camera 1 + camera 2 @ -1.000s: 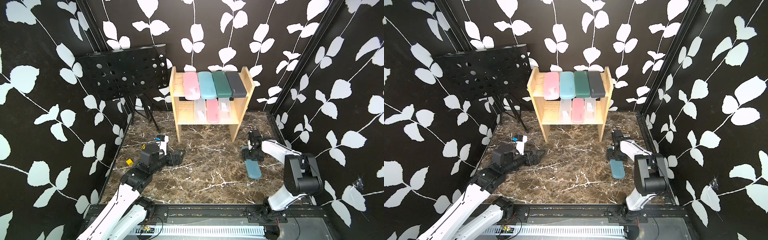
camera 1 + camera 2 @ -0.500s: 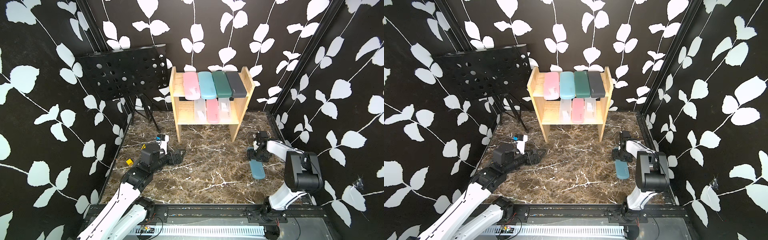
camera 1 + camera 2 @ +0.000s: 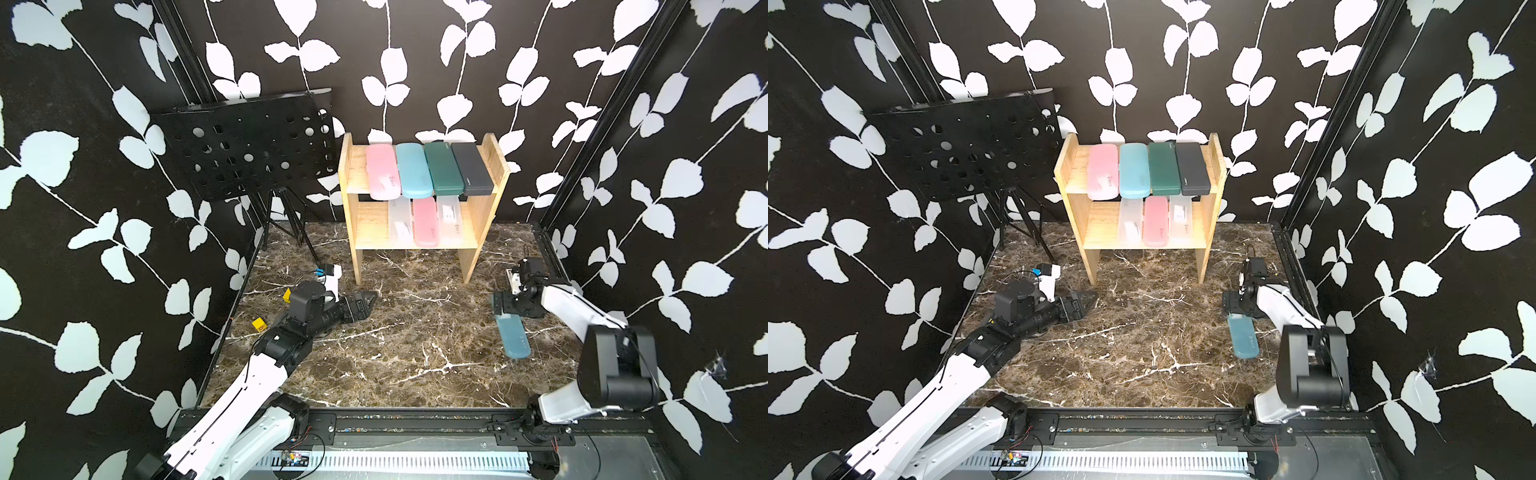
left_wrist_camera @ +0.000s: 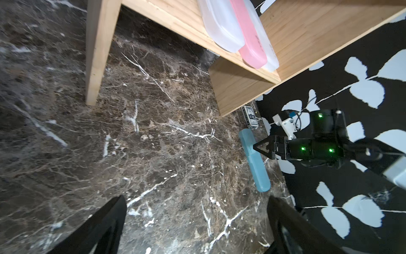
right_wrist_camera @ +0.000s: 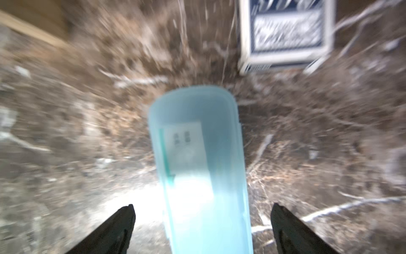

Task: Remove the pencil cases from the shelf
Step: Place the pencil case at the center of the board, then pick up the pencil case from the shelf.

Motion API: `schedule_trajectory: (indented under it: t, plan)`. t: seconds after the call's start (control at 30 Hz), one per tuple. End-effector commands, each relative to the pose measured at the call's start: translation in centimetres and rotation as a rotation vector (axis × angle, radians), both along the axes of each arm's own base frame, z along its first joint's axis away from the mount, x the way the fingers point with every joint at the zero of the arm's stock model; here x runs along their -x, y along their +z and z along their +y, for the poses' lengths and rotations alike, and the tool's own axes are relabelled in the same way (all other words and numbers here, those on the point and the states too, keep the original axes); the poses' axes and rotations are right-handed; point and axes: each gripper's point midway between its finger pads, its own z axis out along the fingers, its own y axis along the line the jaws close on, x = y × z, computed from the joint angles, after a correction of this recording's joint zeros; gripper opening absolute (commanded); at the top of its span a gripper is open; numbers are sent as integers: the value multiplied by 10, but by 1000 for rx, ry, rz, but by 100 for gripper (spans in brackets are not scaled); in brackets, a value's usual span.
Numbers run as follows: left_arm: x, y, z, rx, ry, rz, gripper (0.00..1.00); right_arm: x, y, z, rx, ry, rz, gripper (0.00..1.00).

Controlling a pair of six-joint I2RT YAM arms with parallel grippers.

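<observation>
Pencil case (image 3: 512, 337) lies flat, long axis front-to-back, straddled by wide-spread, empty right claw (image 5: 202, 205).

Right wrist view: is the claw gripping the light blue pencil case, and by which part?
Nothing is held. The right claw stands open, with gaps on both sides of the light blue pencil case. The left claw is open, empty.

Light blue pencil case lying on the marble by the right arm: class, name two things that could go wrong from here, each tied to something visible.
1. The right tool stands open astride the light blue pencil case; lifting off crookedly could shove it into the card box nearby.
2. On the shelf, four top-board cases lie packed together, seemingly overhanging the front; pulling one could drag a neighbour off.
</observation>
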Motion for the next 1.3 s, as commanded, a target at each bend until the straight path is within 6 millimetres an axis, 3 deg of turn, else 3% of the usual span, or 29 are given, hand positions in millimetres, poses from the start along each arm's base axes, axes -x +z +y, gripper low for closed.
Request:
schedule_trajectory:
  t: [0.0, 0.13, 0.27, 0.43, 0.63, 0.83, 0.93, 1.27]
  plan:
    - [-16, 37, -16, 155, -1, -40, 99, 4, 39, 12, -8, 15, -83, 99]
    - [-43, 50, -36, 312, 7, -5, 99, 13, 84, 20, -13, -1, -185, 99]
    - [-72, 66, -52, 456, 28, 11, 99, 25, 107, 27, -48, -6, -219, 100]
    - [-96, 68, -43, 278, 145, 4, 99, 39, 118, 36, -96, -3, -216, 99]
    - [-99, 70, -37, -86, 169, -83, 99, 46, 125, 42, -132, -3, -237, 99]
    - [-98, 57, -56, -376, 131, -196, 99, 45, 121, 43, -140, -3, -228, 99]
    - [-102, 54, -71, -455, 136, -269, 99, 45, 119, 44, -144, -1, -224, 99]
    - [-133, 64, -87, -543, 221, -431, 99, 40, 113, 42, -112, 21, -204, 100]
